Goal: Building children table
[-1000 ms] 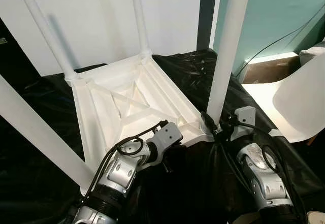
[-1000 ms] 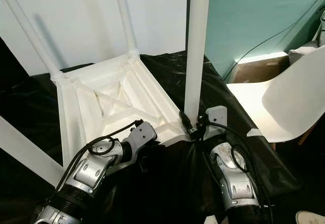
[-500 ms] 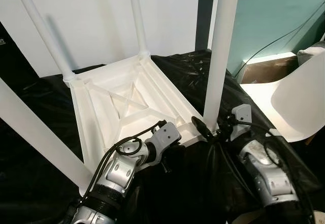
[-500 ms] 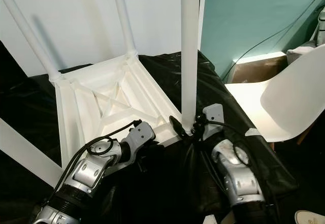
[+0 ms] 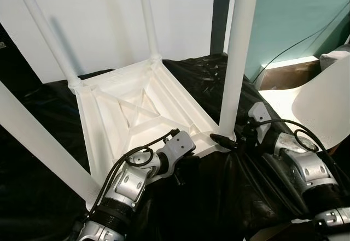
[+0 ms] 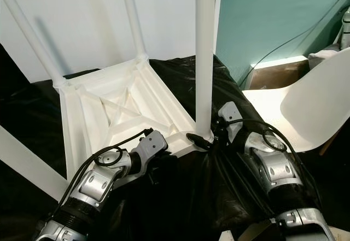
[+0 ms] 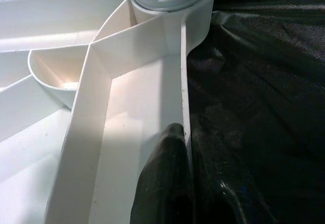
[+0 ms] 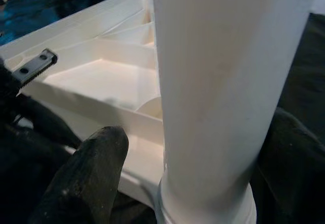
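While the upturned white children's table (image 5: 136, 110) lies legs-up on black sheeting (image 5: 202, 77), right gripper (image 5: 229, 141) fingers straddle the near-right leg (image 5: 235, 60) base, and left gripper (image 7: 175, 148) fingers pinch the frame's near rim.

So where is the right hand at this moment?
In the left eye view the right hand sits at the base of the nearest table leg, at the upturned tabletop's near right corner.

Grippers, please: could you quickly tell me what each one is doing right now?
Left gripper: shut on the rim of the upturned table top.
Right gripper: at the foot of the near table leg, fingers around it; grip cannot be told.
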You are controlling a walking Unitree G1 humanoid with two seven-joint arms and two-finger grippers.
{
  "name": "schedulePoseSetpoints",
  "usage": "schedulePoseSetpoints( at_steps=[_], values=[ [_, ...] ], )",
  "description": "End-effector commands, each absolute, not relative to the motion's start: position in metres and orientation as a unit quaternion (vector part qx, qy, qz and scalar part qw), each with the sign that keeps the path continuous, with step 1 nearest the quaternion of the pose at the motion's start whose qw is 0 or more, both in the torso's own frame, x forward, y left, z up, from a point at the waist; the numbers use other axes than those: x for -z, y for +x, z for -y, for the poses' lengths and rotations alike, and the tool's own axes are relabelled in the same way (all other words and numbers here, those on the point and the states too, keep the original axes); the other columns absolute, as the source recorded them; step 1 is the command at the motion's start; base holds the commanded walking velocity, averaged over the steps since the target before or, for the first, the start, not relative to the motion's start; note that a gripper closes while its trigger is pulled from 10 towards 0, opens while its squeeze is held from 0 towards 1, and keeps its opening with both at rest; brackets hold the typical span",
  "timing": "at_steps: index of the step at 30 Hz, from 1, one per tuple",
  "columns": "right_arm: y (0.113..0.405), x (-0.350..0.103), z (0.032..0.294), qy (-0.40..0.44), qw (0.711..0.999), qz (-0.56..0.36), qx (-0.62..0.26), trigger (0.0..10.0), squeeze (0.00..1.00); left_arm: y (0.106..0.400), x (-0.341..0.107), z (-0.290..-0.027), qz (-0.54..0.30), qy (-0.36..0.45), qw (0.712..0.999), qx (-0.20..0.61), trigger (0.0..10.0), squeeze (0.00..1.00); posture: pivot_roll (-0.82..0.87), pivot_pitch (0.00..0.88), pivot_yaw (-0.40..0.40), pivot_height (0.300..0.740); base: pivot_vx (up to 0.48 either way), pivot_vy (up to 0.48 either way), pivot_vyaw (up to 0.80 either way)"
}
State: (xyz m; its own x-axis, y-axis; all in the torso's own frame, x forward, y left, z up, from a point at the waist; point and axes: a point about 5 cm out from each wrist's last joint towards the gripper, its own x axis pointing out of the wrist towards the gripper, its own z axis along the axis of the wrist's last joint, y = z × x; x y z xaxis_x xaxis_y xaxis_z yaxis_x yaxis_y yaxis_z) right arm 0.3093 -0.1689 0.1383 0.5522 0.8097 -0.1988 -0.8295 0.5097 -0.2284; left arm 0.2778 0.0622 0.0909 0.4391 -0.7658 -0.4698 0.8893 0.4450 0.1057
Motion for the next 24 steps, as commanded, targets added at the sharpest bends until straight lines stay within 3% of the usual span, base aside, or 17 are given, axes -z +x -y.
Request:
schedulePoseSetpoints(
  at_steps=[1,8,10,11,13,15,24],
  values=[
    [0.303,-0.126,0.154,-0.148,0.834,-0.061,-0.527,0.0,0.0,0.263,-0.046,-0.077,-0.276,0.159,0.837,0.445,10.0,0.0,0.07,0.0,0.021,0.74,0.0,0.0,0.0],
    [0.301,-0.122,0.153,-0.136,0.834,-0.07,-0.531,0.0,0.0,0.262,-0.045,-0.079,-0.278,0.158,0.838,0.442,10.0,0.0,0.08,0.0,0.013,0.74,0.0,0.0,0.0],
    [0.295,-0.12,0.147,-0.11,0.863,-0.048,-0.491,0.0,0.0,0.262,-0.045,-0.08,-0.279,0.156,0.839,0.44,10.0,0.0,0.08,0.0,0.009,0.74,0.0,0.0,0.0],
    [0.295,-0.12,0.147,-0.11,0.863,-0.048,-0.491,0.0,0.0,0.262,-0.045,-0.08,-0.279,0.156,0.839,0.44,10.0,0.0,0.08,0.0,0.009,0.74,0.0,0.0,0.0],
    [0.29,-0.119,0.139,-0.073,0.919,0.008,-0.387,0.0,0.0,0.261,-0.044,-0.079,-0.279,0.155,0.84,0.439,10.0,0.0,0.08,0.0,0.01,0.74,0.0,0.0,0.0],
    [0.279,-0.115,0.136,-0.022,0.949,0.035,-0.313,0.0,0.0,0.261,-0.045,-0.077,-0.278,0.153,0.839,0.441,10.0,0.0,0.07,0.0,0.014,0.74,0.0,0.0,0.0],
    [0.277,-0.114,0.138,0.029,0.973,0.05,-0.224,0.0,0.0,0.261,-0.045,-0.076,-0.279,0.158,0.833,0.451,10.0,0.0,0.05,0.0,0.03,0.74,0.0,0.0,0.0]
  ],
)
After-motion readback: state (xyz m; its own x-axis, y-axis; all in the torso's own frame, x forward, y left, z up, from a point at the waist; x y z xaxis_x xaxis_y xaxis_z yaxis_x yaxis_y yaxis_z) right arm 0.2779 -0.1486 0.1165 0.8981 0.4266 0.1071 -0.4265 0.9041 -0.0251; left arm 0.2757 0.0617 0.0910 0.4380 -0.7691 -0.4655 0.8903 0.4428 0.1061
